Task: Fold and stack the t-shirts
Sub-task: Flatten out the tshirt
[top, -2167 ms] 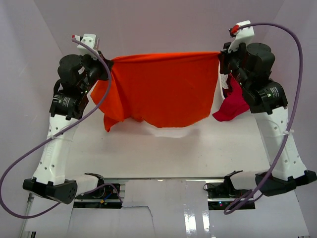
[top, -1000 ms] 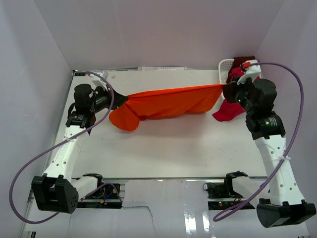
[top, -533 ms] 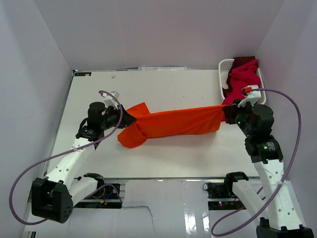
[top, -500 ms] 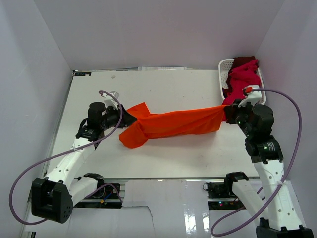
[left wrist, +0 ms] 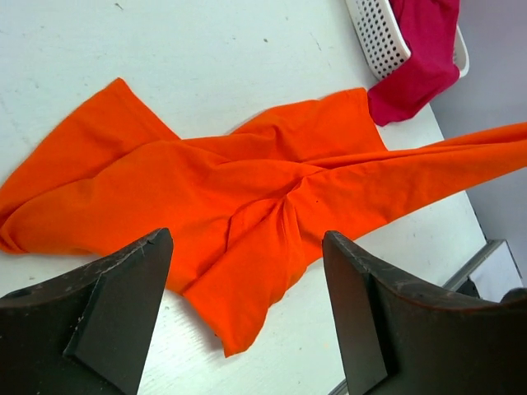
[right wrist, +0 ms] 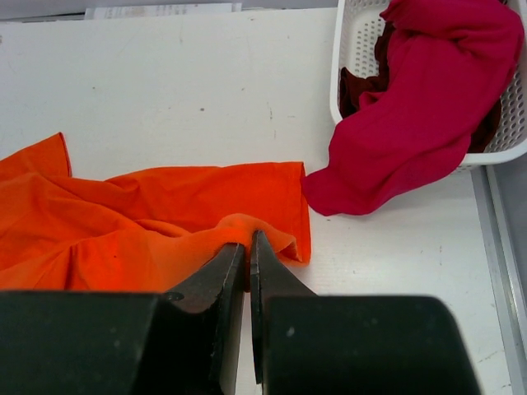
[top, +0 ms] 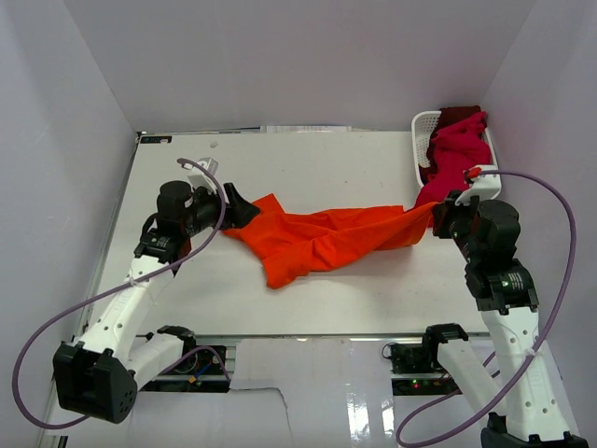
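Orange t-shirt (top: 326, 241) is lying crumpled across the middle of the white table (top: 308, 173), running from left to right. The left gripper (left wrist: 247, 240) is hovering well above its left end, jaws spread wide with nothing between them. The right gripper (right wrist: 249, 245) is pinching a fold at the shirt's right edge, jaws clenched, holding that end raised off the table. At the far right, a crimson t-shirt (top: 457, 149) is spilling over the near rim of a white basket (top: 422, 126), with a dark red t-shirt (top: 455, 113) sitting behind it.
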`<state>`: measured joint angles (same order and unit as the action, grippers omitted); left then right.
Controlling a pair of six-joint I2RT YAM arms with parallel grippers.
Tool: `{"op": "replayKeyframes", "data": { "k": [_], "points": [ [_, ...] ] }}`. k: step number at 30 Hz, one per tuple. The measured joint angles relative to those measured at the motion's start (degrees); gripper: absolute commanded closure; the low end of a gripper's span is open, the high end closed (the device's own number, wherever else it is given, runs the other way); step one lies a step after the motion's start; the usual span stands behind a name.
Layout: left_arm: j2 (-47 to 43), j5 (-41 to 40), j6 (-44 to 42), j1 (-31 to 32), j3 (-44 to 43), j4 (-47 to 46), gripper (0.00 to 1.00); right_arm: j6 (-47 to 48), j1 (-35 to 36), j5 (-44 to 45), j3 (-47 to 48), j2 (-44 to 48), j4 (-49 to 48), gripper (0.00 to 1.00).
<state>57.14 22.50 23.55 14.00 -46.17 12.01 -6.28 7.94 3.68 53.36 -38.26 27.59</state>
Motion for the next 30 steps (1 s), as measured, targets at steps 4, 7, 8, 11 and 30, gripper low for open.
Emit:
{"op": "replayKeyframes", "data": {
  "k": [4, 7, 8, 11, 30],
  "points": [
    [4.31, 3.61, -0.76, 0.0, -0.66, 0.09, 0.14, -0.31, 0.0, -0.26, 0.07, 0.81, 2.67, 0.92],
    [9.64, 6.86, -1.18, 0.0, -0.57, 0.02, 0.14, -0.48, 0.0, -0.68, 0.04, 1.22, 4.0, 0.92],
    [11.34, 8.26, -1.33, 0.0, -0.5, 0.02, 0.15, -0.48, 0.0, -0.76, 0.0, 1.42, 4.2, 0.92],
    [17.42, 12.61, -2.12, 0.0, -1.25, 0.46, 0.21, -0.48, 0.0, -0.92, -0.02, 1.51, 5.01, 0.92],
    [28.92, 18.88, -7.65, 0.26, -6.71, 15.23, 0.29, -0.28, -0.02, -1.29, -0.02, -0.63, 5.7, 0.92]
  ]
}}
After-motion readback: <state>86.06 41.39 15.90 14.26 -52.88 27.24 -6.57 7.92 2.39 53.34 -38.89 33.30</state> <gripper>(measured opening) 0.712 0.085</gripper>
